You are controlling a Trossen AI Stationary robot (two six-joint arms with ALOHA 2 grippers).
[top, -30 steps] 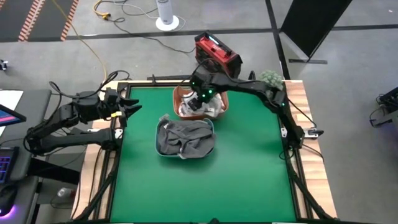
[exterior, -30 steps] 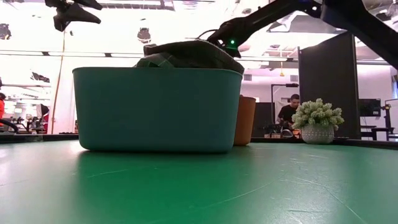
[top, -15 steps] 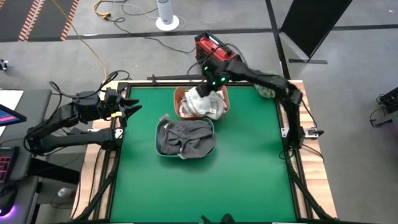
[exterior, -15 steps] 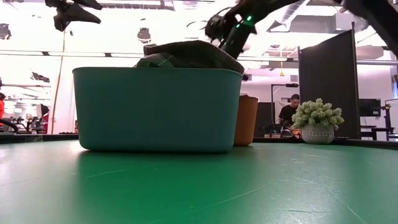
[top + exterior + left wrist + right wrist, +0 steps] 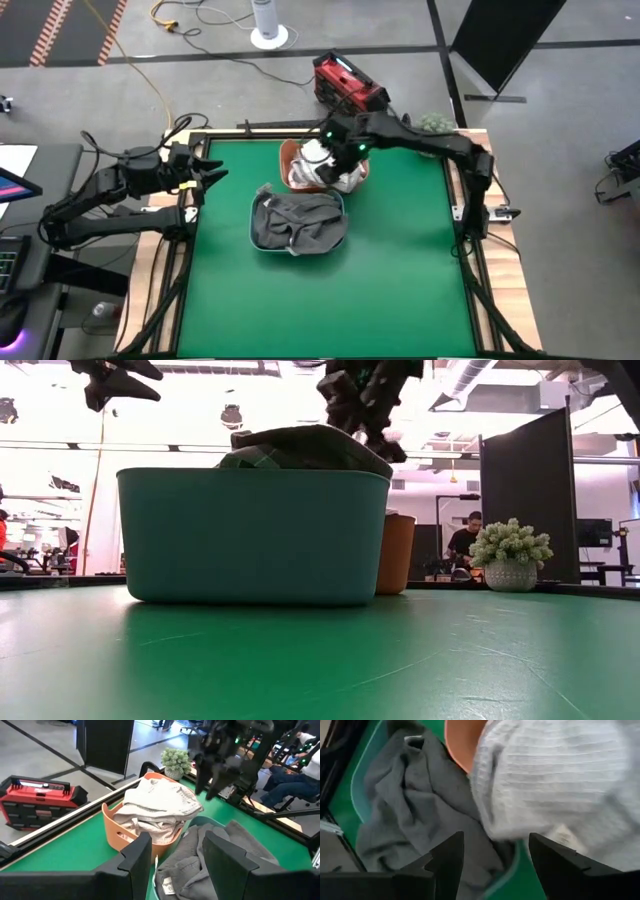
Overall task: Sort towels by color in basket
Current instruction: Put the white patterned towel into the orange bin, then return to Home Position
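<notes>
From above, the right gripper hangs over the orange tub heaped with pale towels; dark grey towels fill the teal tub, the left gripper parked aside. Its wrist view shows fingers spread, empty. The right wrist view shows fingers parted, holding nothing, above both tubs.

No text, label, brand, number or sign can be read in any view. A small white tag sewn to the grey towel shows only a blurred mark. The red case beyond that towel bears nothing that can be made out.
</notes>
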